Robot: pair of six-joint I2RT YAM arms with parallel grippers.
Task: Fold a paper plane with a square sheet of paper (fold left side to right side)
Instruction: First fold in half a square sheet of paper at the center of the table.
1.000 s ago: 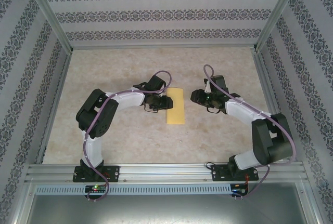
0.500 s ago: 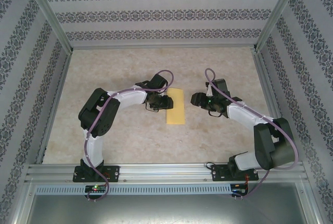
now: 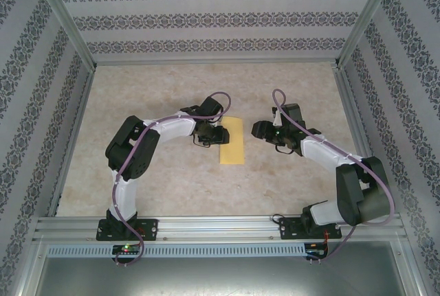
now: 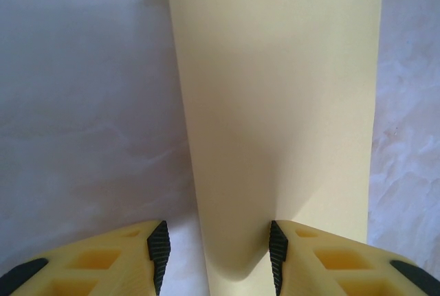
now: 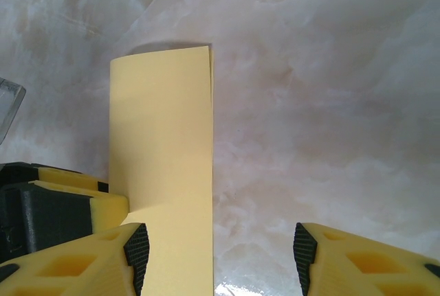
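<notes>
A narrow rectangular sheet of thin yellow paper [image 3: 232, 140] lies flat on the pale marbled surface [image 3: 172, 90], long side running away from the arm bases. The left jaws meet its left long edge near the far half. The right jaws point at its right edge, standing apart from it. Grey-patterned walls [image 3: 206, 14] enclose the surface.

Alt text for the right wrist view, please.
A yellow sheet of paper, folded into a narrow strip, lies on the marbled table. The right gripper frames the bottom edge, jaws open, the paper's right edge between its fingers.
</notes>
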